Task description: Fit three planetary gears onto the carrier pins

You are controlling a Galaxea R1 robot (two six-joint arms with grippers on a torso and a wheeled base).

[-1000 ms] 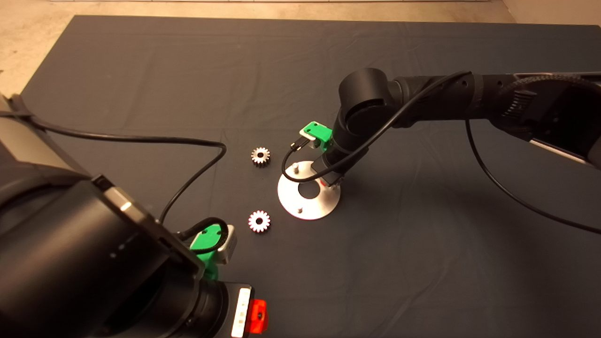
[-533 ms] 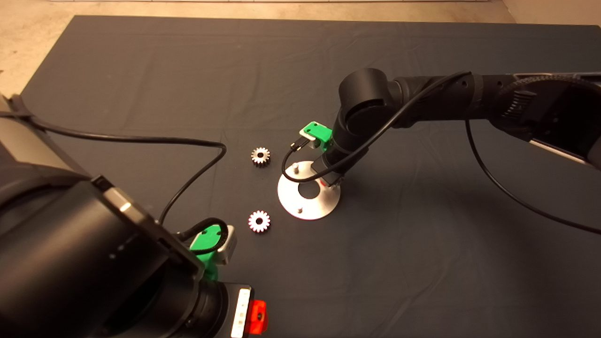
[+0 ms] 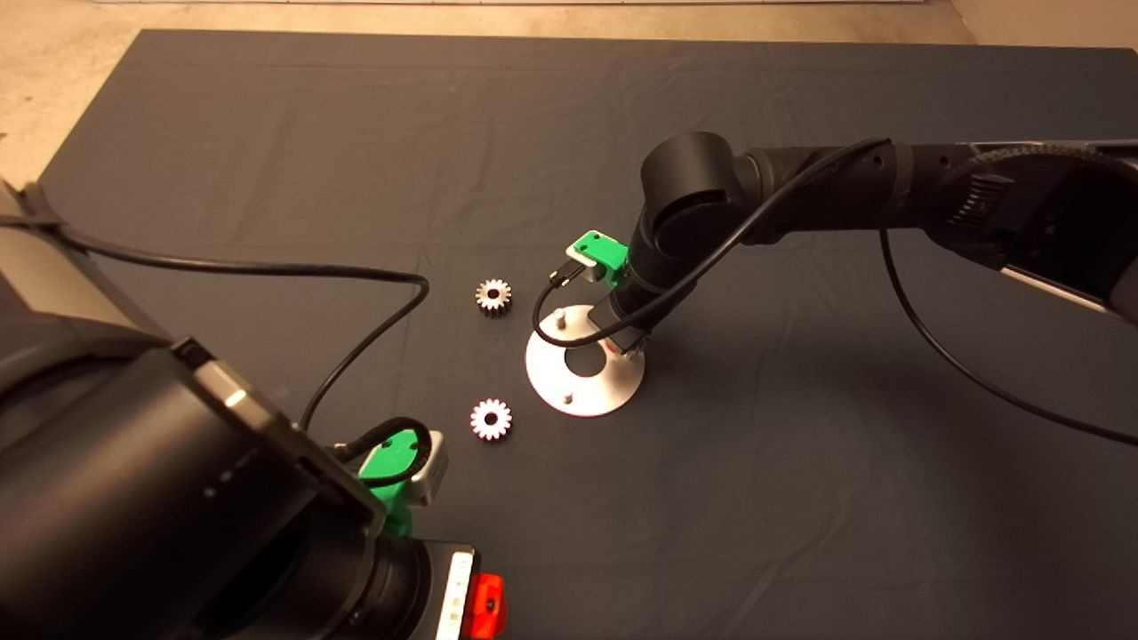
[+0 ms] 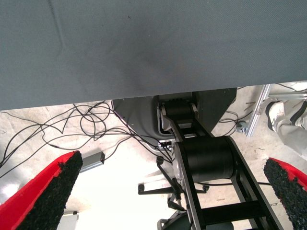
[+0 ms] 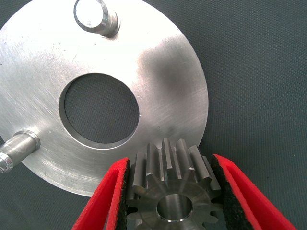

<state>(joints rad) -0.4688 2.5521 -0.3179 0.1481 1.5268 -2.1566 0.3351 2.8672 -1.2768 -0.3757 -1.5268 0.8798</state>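
Right tool (image 5: pixel 169 191) grips a gear (image 5: pixel 170 189) by its teeth over the disc (image 5: pixel 163 62). Steel: likely rigid, slick, weighty. Left tool (image 4: pixel 163 196) parked, fingers apart.

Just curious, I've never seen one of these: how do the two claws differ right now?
The right claw is shut on a gear over the silver disc; the left claw is open and empty. The right reaches mid-mat; the left waits at the mat's near edge, viewing the floor. Both have red fingers with black pads.
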